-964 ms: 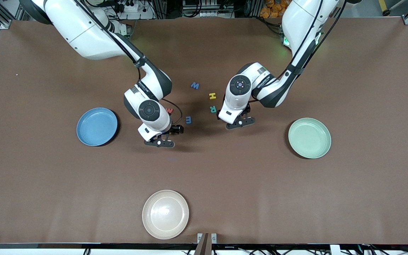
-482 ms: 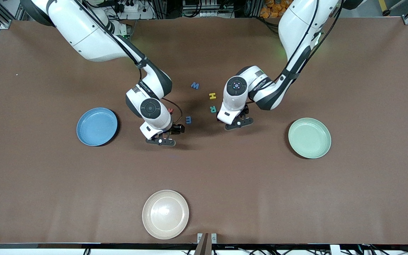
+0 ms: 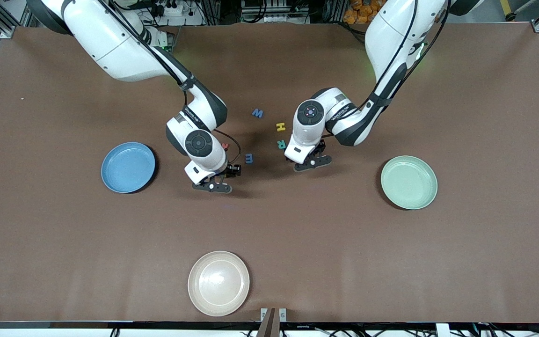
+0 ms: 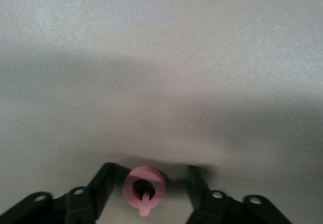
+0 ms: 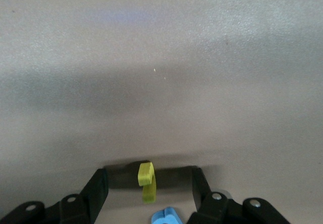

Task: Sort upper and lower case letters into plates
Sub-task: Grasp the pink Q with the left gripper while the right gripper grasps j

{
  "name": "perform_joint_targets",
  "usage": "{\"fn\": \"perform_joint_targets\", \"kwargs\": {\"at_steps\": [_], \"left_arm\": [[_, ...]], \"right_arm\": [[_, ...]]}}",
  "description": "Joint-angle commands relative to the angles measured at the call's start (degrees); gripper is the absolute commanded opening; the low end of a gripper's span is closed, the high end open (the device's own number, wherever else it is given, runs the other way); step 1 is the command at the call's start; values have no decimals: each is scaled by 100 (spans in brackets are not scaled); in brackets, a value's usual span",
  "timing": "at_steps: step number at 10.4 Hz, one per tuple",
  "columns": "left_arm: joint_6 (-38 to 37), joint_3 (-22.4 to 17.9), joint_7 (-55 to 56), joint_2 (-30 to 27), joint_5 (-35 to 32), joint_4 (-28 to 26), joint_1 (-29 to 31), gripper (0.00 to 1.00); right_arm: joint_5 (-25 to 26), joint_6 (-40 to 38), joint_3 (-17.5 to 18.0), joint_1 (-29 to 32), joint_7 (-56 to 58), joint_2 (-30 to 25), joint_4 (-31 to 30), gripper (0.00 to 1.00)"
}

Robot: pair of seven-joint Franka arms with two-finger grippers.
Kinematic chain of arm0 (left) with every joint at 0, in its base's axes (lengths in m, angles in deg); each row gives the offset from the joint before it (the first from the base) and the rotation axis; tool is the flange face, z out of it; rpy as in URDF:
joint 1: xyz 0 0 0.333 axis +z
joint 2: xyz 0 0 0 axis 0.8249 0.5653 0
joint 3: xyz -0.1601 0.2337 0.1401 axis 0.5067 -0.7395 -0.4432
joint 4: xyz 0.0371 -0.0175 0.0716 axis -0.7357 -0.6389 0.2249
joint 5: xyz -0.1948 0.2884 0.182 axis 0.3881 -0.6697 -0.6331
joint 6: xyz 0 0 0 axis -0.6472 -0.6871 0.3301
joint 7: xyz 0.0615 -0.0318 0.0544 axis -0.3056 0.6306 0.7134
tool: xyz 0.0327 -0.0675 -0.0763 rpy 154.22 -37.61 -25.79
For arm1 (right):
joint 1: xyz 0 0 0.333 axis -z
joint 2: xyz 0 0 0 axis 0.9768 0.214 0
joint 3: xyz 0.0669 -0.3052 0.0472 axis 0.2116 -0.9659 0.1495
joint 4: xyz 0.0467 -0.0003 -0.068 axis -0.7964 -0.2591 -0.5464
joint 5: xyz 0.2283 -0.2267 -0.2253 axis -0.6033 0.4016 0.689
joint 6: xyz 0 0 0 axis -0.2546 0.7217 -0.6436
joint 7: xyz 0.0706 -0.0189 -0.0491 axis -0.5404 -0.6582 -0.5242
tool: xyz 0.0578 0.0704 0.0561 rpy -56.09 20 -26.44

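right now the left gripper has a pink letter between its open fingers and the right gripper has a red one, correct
Not quite. The right wrist view shows the right gripper open around a yellow letter, not a red one. The rest holds: in the left wrist view a pink letter sits between the open fingers of the left gripper.

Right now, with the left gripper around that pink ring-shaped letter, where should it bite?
Across the round body of the pink ring-shaped letter, from above. It lies flat between the open left gripper. Squeeze the ring's outer edges, not its thin tail, which probably offers little grip.
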Motion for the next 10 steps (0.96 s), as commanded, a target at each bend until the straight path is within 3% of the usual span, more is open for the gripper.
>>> {"fn": "perform_joint_targets", "kwargs": {"at_steps": [1, 2, 3, 4, 7, 10], "left_arm": [[35, -21, 277, -78, -227, -60, 56, 24], [35, -12, 495, -166, -227, -52, 56, 0], [26, -21, 706, -298, -227, -17, 74, 0], [0, -65, 691, -490, -227, -8, 109, 0], [-87, -56, 61, -1009, -236, 1, 784, 0], [-456, -56, -1422, -1283, -236, -16, 1767, 0]], "right_arm": [[128, 29, 50, 72, -92, -41, -141, 46], [128, 38, 50, 63, -83, -59, -142, 31], [137, 55, 59, 54, -66, -59, -142, 13], [137, 64, 59, 54, 39, -68, -142, 3], [67, 12, 67, 98, -74, -234, -107, 0], [-3, -435, 181, 501, -92, -707, -98, 0]]}}
